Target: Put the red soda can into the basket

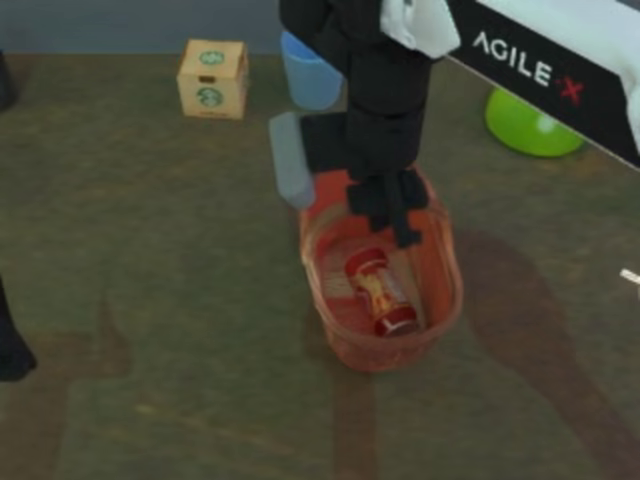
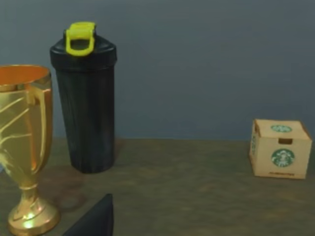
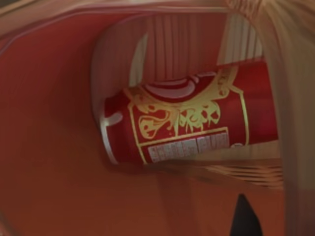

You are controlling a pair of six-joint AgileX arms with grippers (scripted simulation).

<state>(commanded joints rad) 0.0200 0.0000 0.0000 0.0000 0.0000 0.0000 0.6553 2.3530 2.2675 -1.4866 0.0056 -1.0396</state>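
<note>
The red soda can [image 1: 380,290] lies on its side on the slatted bottom of the orange-red basket [image 1: 447,300], free of any grip. My right gripper [image 1: 388,222] hangs over the basket's far end, just above the can, open and empty. In the right wrist view the can [image 3: 187,123] fills the middle, the basket wall [image 3: 49,172] curves around it, and one dark fingertip [image 3: 243,219] shows at the edge. My left gripper [image 1: 10,355] is parked at the table's left edge, open, with one fingertip [image 2: 98,221] showing in its wrist view.
A cardboard box with a green logo [image 1: 212,78] and a blue cup [image 1: 308,72] stand at the back. The grey block [image 1: 290,160] above the basket's far left rim is part of my right wrist. A green bowl [image 1: 530,125] sits back right. A black shaker bottle [image 2: 88,103] and a gold trophy [image 2: 22,147] stand far left.
</note>
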